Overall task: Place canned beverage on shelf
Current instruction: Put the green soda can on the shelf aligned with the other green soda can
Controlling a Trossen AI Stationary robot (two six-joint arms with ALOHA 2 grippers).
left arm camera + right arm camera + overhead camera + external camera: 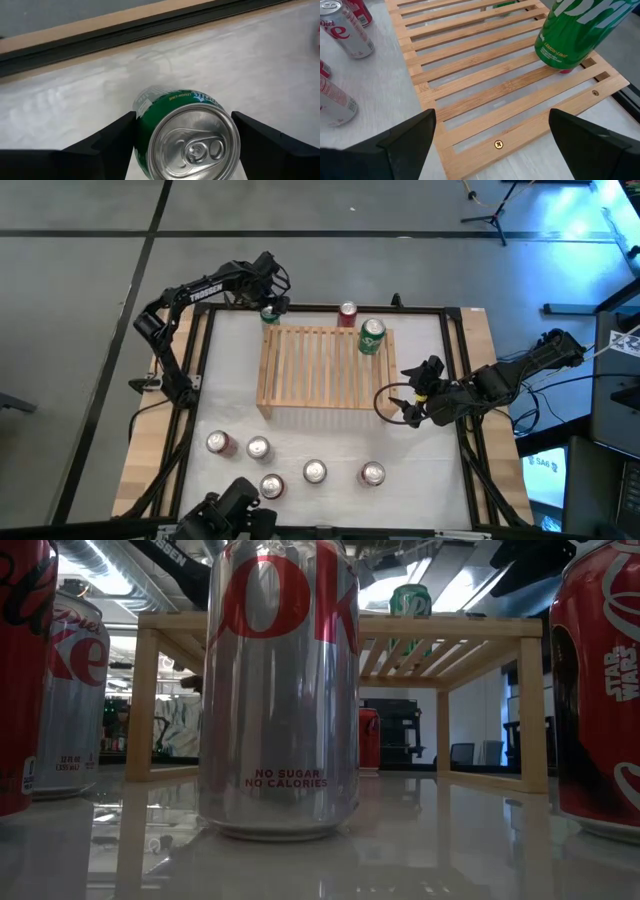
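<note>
left hand (182, 145) gripping green can (187, 135), another green can (372, 336) on shelf (320, 368)

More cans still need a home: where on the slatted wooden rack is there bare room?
Most of the light wooden slatted shelf is bare; only its far right corner holds a green can. The table's near edge is crowded by a row of red and silver cans.

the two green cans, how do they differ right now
One green can stands on the shelf, at its back right corner; the other green can sits off the shelf, by its back left corner. The shelf can stands free, with the open right gripper apart from it; the other sits between the left gripper's fingers. Both are upright, with silver tops.
</note>
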